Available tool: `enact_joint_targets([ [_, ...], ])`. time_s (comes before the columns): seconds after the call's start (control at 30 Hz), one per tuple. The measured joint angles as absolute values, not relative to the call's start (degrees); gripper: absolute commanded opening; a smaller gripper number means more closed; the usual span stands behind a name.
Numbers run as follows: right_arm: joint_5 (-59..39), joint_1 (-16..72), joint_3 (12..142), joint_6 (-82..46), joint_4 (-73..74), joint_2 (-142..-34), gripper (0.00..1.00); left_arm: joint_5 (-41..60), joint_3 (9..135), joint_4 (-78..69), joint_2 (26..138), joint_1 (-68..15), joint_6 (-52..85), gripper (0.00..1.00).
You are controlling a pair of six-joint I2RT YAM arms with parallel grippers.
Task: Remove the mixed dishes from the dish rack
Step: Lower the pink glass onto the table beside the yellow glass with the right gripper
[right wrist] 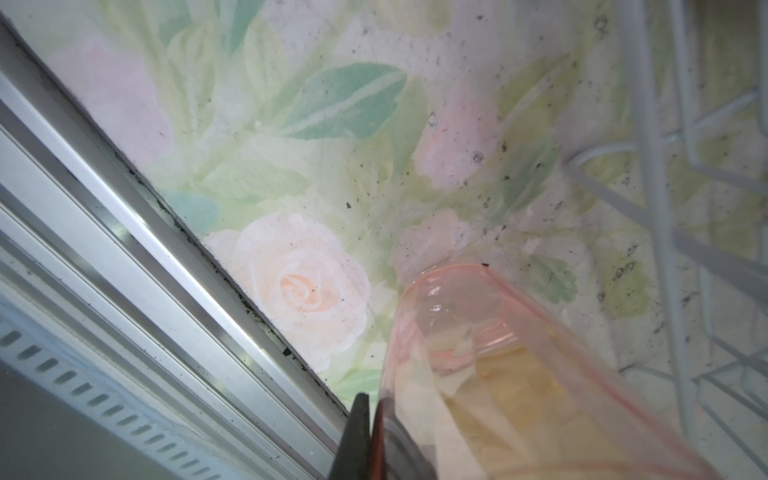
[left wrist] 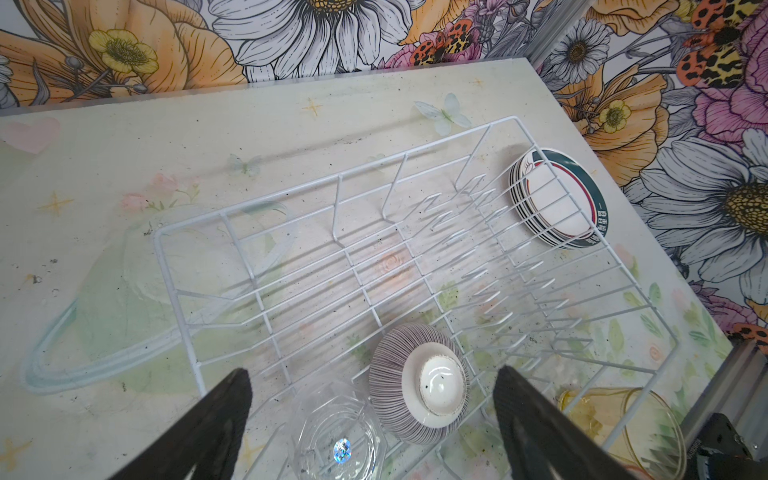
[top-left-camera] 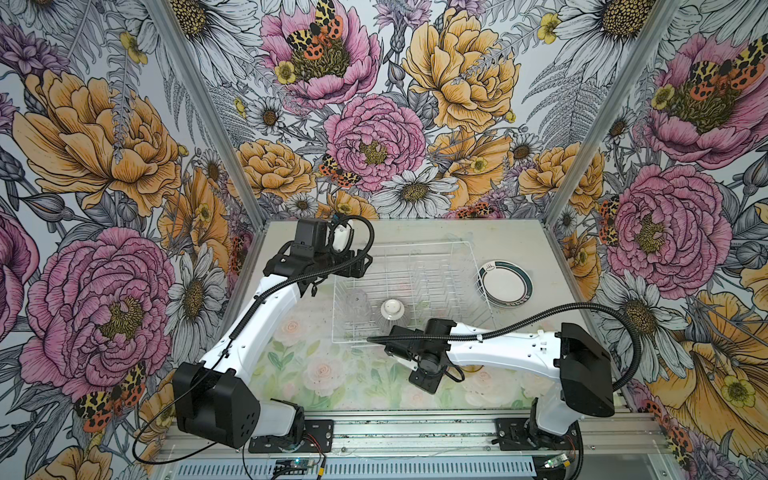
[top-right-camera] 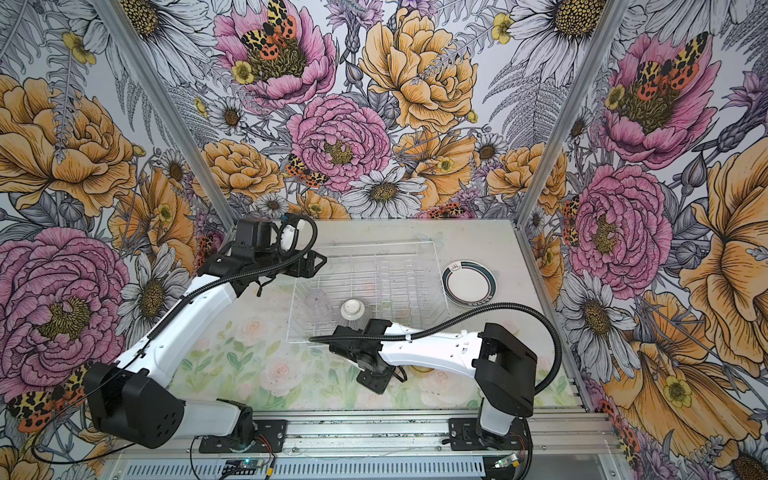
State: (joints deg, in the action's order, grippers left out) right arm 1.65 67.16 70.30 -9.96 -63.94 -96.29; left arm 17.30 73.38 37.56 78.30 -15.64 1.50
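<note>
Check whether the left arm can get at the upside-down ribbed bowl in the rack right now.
Probably yes. The left end effector hangs open by the dish rack, with the bowl foot-up ahead and nothing covering it. The clear tumbler stands close beside, so clearance is tight.

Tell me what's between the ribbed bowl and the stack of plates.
Only empty prongs and the side wall of the dish rack, in both top views.

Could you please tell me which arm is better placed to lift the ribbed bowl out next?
Left, probably. The left hand is open at the edge of the dish rack, facing the ribbed bowl. The right hand is shut on the pink tumbler, outside the rack.
</note>
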Motion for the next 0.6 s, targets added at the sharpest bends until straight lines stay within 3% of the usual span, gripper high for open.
enact_joint_targets([
  [0.6,0.6,65.5,70.3,-7.7,-62.6,-98.7,0.03,17.1,73.4,38.1,78.3,-15.6,1.5,0.93],
])
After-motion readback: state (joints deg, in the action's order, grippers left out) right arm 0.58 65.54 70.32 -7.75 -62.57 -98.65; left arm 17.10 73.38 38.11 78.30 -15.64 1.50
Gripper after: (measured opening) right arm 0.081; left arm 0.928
